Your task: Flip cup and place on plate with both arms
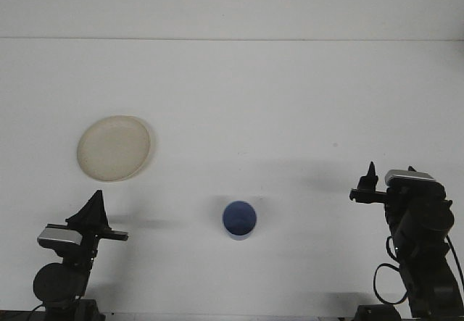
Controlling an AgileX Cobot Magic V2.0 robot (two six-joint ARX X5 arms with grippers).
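A blue cup is seen standing on the white bench, low and near the middle of the view, with its opening facing up toward the camera. A pale, cream-coloured plate lies flat on the bench at about ten o'clock from the cup, well apart from it, and nothing rests on it. The left gripper is found at the lower left, at about nine o'clock from the cup and at six o'clock from the plate; its dark fingers are drawn together into a single upward point, nothing is held between them, and neither cup nor plate is touched. The right gripper is placed at the lower right, at about three o'clock from the cup and well apart from it; two short dark fingers can be made out, pointing upward with a clear gap between them, and nothing is held in that gap. Both grippers are kept clear of the bench surface around the cup.
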